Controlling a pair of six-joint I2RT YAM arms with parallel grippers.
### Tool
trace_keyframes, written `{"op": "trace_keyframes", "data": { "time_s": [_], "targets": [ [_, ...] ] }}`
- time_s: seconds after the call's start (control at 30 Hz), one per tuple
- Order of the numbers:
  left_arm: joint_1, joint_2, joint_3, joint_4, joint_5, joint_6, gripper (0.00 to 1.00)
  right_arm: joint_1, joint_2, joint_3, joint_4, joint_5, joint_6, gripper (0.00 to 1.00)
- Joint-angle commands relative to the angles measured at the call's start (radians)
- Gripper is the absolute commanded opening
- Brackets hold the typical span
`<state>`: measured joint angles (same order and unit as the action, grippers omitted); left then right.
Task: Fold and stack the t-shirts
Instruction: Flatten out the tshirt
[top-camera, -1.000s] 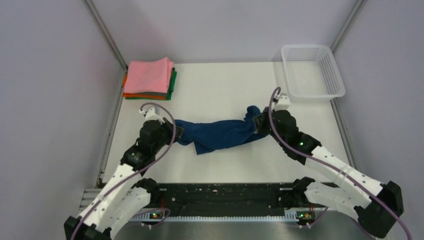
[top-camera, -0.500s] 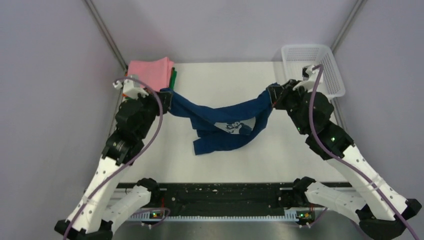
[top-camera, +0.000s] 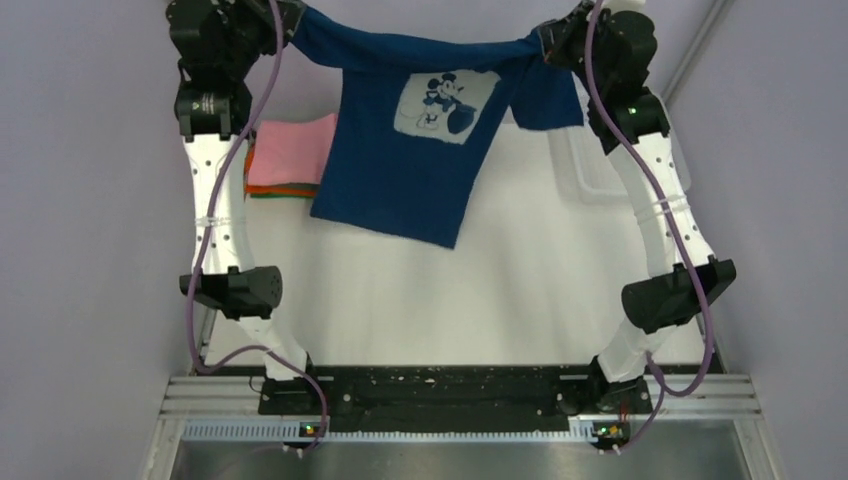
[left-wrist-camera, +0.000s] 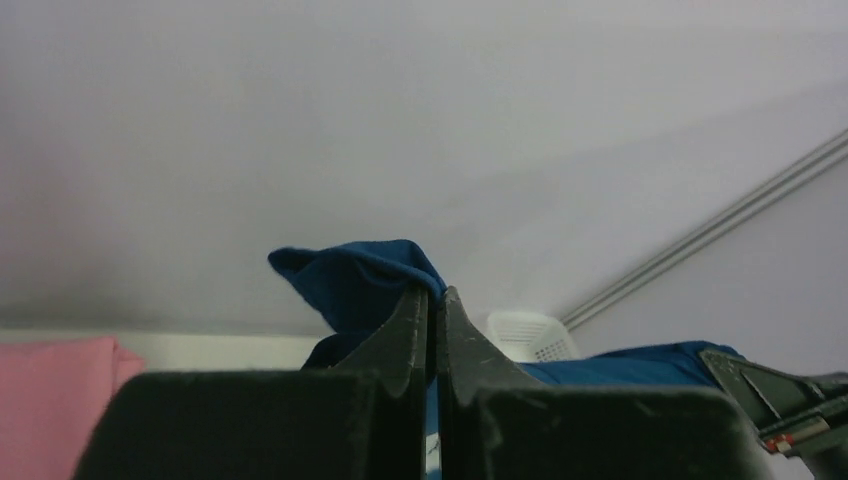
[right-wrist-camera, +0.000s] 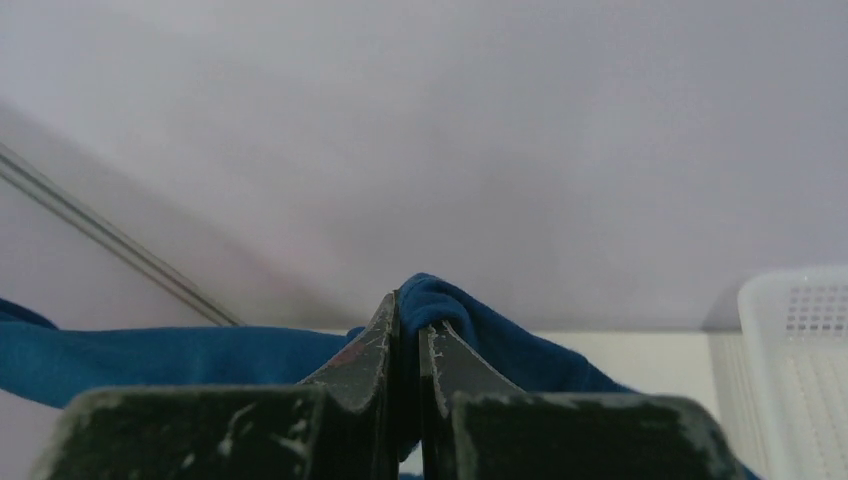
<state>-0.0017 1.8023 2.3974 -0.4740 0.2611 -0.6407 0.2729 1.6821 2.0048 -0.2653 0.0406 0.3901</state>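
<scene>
Far left, a pink-topped stack of folded shirts (top-camera: 285, 155) sits on the table (top-camera: 480, 300), its right edge hidden behind hanging cloth. High up, the left gripper (top-camera: 292, 20) pinches one shoulder of the navy t-shirt (top-camera: 400, 170) and the right gripper (top-camera: 545, 40) clamps the other. The shirt is stretched side to side, hem down and slanting, print facing the top camera. Both wrist views show the white basket (right-wrist-camera: 795, 330).

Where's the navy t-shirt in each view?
Top external: navy t-shirt hangs spread across upper centre.
Left wrist: bunched corner at centre, pinched in left gripper.
Right wrist: bunched corner at centre, pinched in right gripper.
Shared landmark: white basket.
</scene>
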Motion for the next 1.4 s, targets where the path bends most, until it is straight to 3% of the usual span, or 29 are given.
{"op": "trace_keyframes", "data": {
  "time_s": [0.0,0.13,0.2,0.37,0.47,0.53,0.63,0.7,0.73,0.8,0.83,0.9,0.97,1.13,1.27,1.37],
  "targets": [
    [0.083,-0.046,0.063,0.139,0.253,-0.144,0.00,-0.033,-0.024,0.170,0.028,-0.129,0.025,0.00],
    [0.112,-0.185,-0.157,0.209,0.324,-0.148,0.00,-0.034,-0.161,-0.055,0.095,-0.133,0.020,0.00],
    [0.112,-0.264,-0.357,0.198,0.375,-0.127,0.00,-0.034,-0.260,-0.218,0.110,-0.132,0.018,0.00],
    [0.110,-0.551,-0.983,0.091,0.281,-0.080,0.00,-0.034,-0.513,-0.684,-0.047,-0.096,0.063,0.00],
    [0.106,-0.759,-1.433,0.136,0.232,-0.144,0.00,-0.034,-0.641,-0.929,-0.145,-0.084,0.135,0.00],
    [0.106,-0.869,-1.653,0.107,0.194,-0.153,0.00,-0.034,-0.709,-1.056,-0.201,-0.107,0.163,0.00],
    [0.104,-0.976,-1.849,0.006,0.152,-0.157,0.00,-0.034,-0.788,-1.205,-0.294,-0.037,0.188,0.01],
    [0.104,-1.008,-1.903,-0.065,0.169,-0.128,0.00,-0.034,-0.812,-1.281,-0.335,0.019,0.198,0.07],
    [0.103,-1.023,-1.909,-0.113,0.165,-0.101,0.11,-0.034,-0.814,-1.303,-0.355,0.027,0.198,0.20],
    [0.103,-1.049,-1.880,-0.239,0.118,-0.063,0.41,-0.035,-0.814,-1.328,-0.381,0.031,0.197,0.45],
    [0.103,-1.063,-1.861,-0.285,0.099,-0.050,0.51,-0.034,-0.815,-1.334,-0.386,0.044,0.199,0.57],
    [0.103,-1.107,-1.829,-0.326,0.095,-0.047,0.95,-0.034,-0.820,-1.319,-0.410,0.089,0.202,0.85],
    [0.102,-1.145,-1.790,-0.338,0.095,-0.061,0.99,-0.033,-0.833,-1.289,-0.444,0.132,0.200,0.97],
    [0.100,-1.140,-1.736,-0.219,0.105,-0.080,0.99,-0.029,-0.892,-1.279,-0.413,0.039,0.161,0.99],
    [0.051,-0.982,-1.738,0.003,0.169,-0.124,0.99,0.050,-0.847,-1.339,-0.337,-0.034,0.175,0.99],
    [-0.074,-0.776,-1.678,0.129,0.121,-0.121,0.99,0.167,-0.748,-1.365,-0.289,0.030,0.215,0.99]
  ]
}}
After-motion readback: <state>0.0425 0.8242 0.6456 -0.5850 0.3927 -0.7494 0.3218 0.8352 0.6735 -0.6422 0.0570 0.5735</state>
